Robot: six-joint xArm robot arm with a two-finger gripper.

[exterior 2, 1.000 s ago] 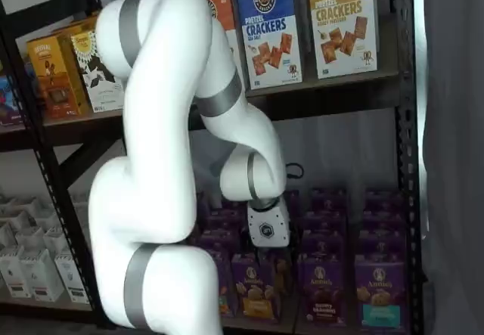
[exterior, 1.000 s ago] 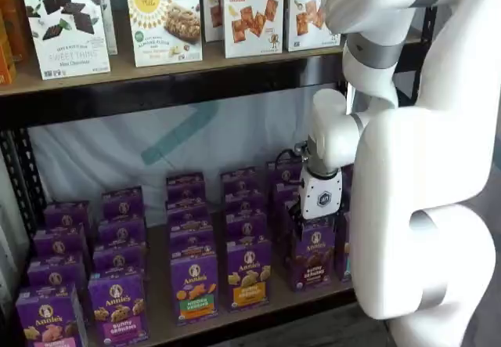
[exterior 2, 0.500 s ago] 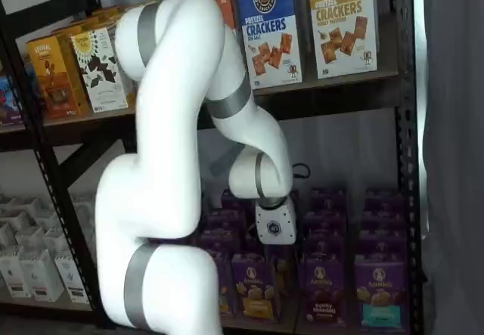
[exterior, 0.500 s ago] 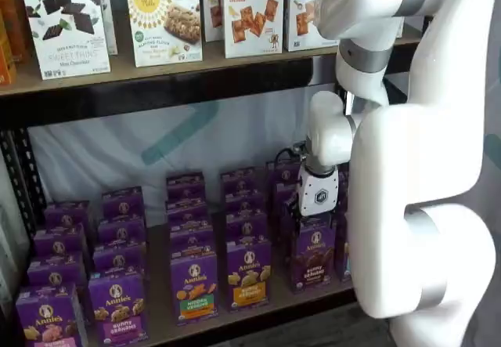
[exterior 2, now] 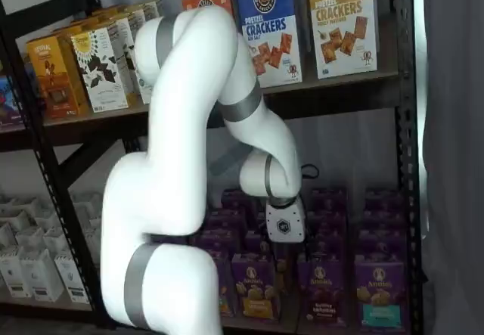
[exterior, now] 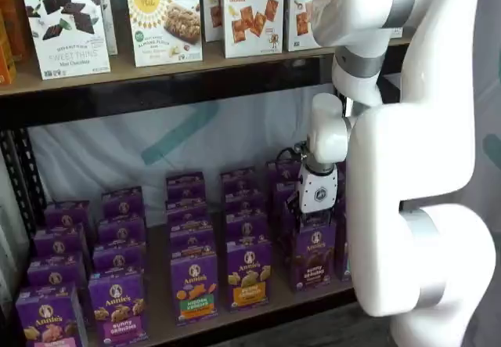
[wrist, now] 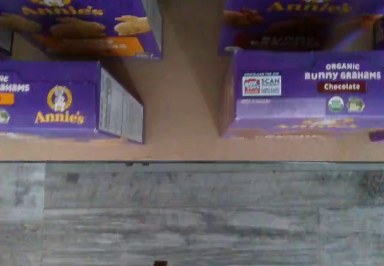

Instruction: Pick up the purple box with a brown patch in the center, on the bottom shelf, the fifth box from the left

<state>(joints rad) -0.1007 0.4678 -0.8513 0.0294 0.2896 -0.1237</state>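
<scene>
Since the earlier frames, the arm's big upper links had swung rightward while the claw [exterior: 315, 215] stayed low over the purple box [exterior: 314, 254], its fingers hidden but spread wide. That box stood upright at the front of the bottom shelf [exterior: 160, 316], label facing out: "Annie's", and on its top "Organic Bunny Grahams Chocolate" [wrist: 306, 89].

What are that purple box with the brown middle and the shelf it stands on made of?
The purple box looks like thin printed cardboard: sharp folded edges, slightly glossy print. The bottom shelf seems a matte brown board, perhaps wood or fibreboard, in a black frame, probably painted metal.
</scene>
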